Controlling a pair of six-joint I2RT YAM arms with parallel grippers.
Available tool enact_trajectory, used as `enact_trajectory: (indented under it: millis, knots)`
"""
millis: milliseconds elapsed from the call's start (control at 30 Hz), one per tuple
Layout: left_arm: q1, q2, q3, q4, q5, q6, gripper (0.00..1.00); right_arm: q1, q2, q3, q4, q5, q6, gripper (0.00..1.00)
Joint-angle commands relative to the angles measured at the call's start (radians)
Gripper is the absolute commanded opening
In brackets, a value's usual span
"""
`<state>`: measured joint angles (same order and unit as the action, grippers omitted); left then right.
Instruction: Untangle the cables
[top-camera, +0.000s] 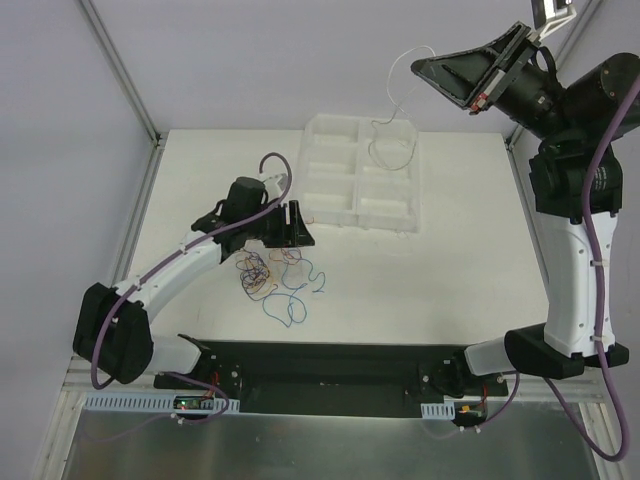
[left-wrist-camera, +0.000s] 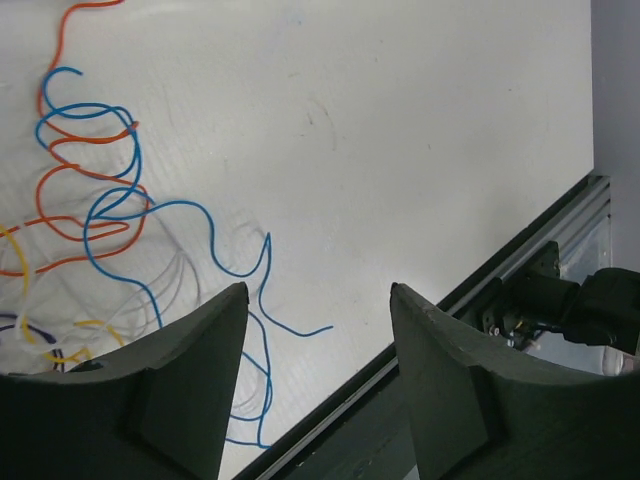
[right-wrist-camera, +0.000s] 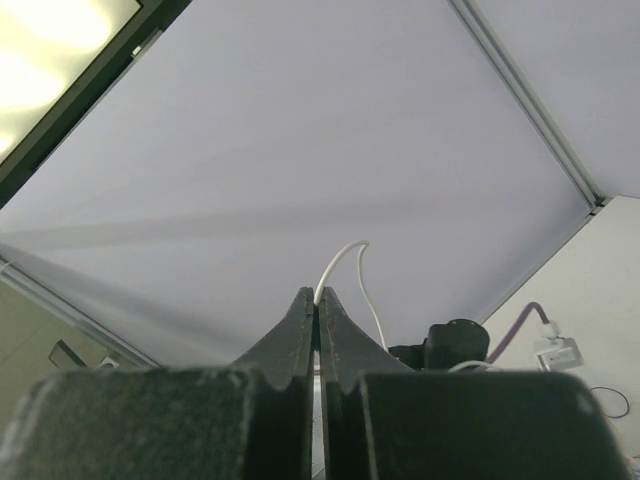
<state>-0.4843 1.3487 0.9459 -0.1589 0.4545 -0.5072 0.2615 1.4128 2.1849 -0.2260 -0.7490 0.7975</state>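
Note:
A small tangle of thin cables (top-camera: 262, 272) lies on the white table, with blue, orange, yellow and dark purple strands. One blue strand (top-camera: 290, 302) trails toward the near edge. My left gripper (top-camera: 292, 232) hovers just behind the tangle, open and empty. In the left wrist view the blue cable (left-wrist-camera: 110, 215), orange cable (left-wrist-camera: 60, 190), yellow cable (left-wrist-camera: 15, 265) and purple cable (left-wrist-camera: 25, 330) lie left of my open gripper (left-wrist-camera: 318, 295). My right gripper (top-camera: 420, 66) is raised high and shut on a thin white cable (top-camera: 392, 100), which hangs in the air. That cable (right-wrist-camera: 340, 262) shows at the shut fingertips (right-wrist-camera: 305, 300).
A white compartment tray (top-camera: 335, 165) stands at the back middle of the table, with the white cable's lower loop in the air over its right side. The black near edge rail (left-wrist-camera: 470, 290) runs in front of the left gripper. Frame posts stand at the back corners.

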Motion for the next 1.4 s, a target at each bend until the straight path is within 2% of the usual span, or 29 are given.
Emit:
enact_trajectory:
  millis: [0, 100, 400, 600, 933, 1200, 1367]
  knots:
    - [0.026, -0.101, 0.021, -0.083, -0.108, 0.019, 0.60, -0.036, 0.009, -0.016, 0.065, -0.018, 0.009, 0.00]
    - [0.029, -0.154, 0.019, -0.103, -0.119, 0.021, 0.63, -0.074, 0.015, -0.048, 0.063, -0.016, -0.029, 0.00]
    - [0.029, -0.247, 0.068, -0.168, -0.010, 0.044, 0.68, -0.130, 0.055, -0.142, 0.057, -0.033, -0.101, 0.00]
    - [0.029, -0.244, 0.099, -0.195, 0.044, 0.052, 0.70, -0.143, 0.124, -0.146, 0.054, -0.033, -0.142, 0.00]
    - [0.030, -0.201, 0.174, -0.275, 0.044, 0.098, 0.71, -0.166, 0.228, -0.157, 0.050, -0.024, -0.201, 0.00]
    - [0.036, -0.172, 0.197, -0.295, 0.056, 0.091, 0.71, -0.194, 0.282, -0.091, 0.014, -0.041, -0.222, 0.00]
    - [0.039, -0.152, 0.212, -0.303, 0.058, 0.096, 0.71, -0.215, 0.284, -0.111, -0.007, -0.043, -0.254, 0.00]
